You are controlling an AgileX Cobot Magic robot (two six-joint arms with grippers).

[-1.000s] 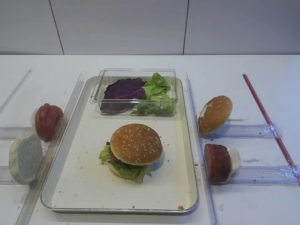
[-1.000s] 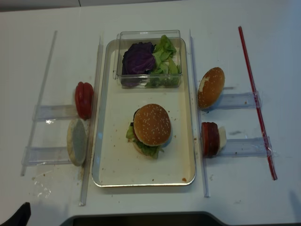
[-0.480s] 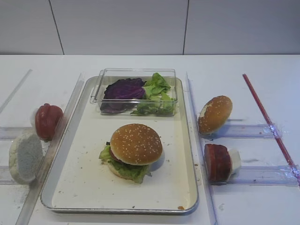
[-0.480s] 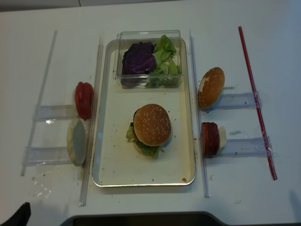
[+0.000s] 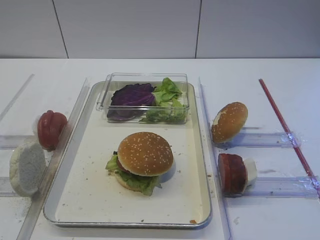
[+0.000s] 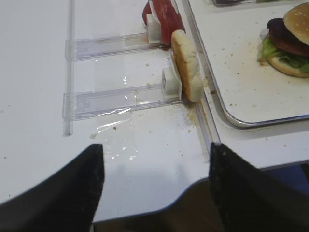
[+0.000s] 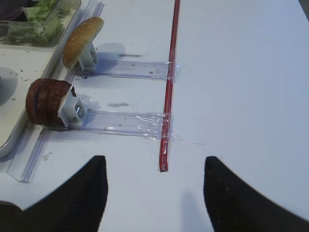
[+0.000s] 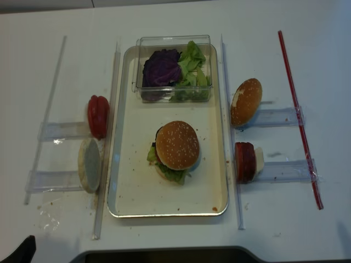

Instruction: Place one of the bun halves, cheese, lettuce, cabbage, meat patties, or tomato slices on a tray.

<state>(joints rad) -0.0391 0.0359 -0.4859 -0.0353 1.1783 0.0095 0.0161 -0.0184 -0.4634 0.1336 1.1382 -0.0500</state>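
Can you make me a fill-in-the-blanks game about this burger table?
1. The assembled burger sits on the ______.
2. The purple cabbage and lettuce lie inside a clear plastic ______.
3. The spare bun half stands to the ______ of the tray in the high view.
4. The long thin stick is colored ______.

Missing words: tray; box; right; red

My right gripper (image 7: 154,193) hangs over the white surface (image 7: 241,72), its two dark fingers (image 7: 82,193) spread wide with nothing between them. Ahead, a red rod (image 7: 170,82) is taped across two clear rails (image 7: 125,123). A bun half (image 7: 81,41) stands on edge at the far rail's white stop; meat patties (image 7: 44,102) stand on edge at the near one. Tray (image 7: 14,140) rim at left; lettuce (image 7: 41,19) in a clear box at top left.
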